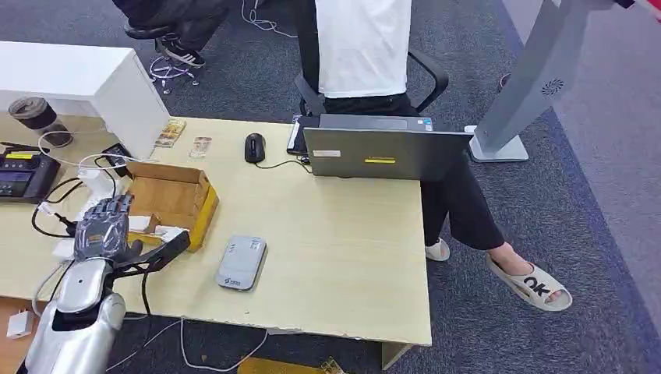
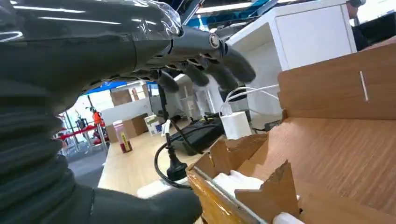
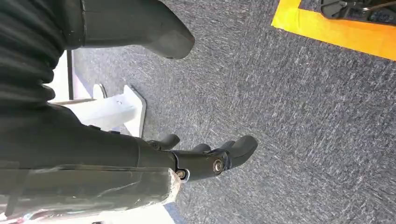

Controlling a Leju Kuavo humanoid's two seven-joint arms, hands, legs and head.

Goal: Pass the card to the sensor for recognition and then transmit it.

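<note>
The left hand (image 1: 104,226) hovers, fingers apart, beside the cardboard box (image 1: 173,199), near the sensor (image 1: 242,262).

Matt pale wood-grain table (image 1: 343,257), rough brown cardboard box (image 1: 167,199), smooth grey plastic sensor (image 1: 242,262), coarse carpet (image 3: 289,121).

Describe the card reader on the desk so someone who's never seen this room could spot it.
On the wooden desk, look right of the open cardboard box, toward the front edge. The sensor is a flat, silver-grey, rounded slab lying alone, unlike the upright laptop behind.
</note>
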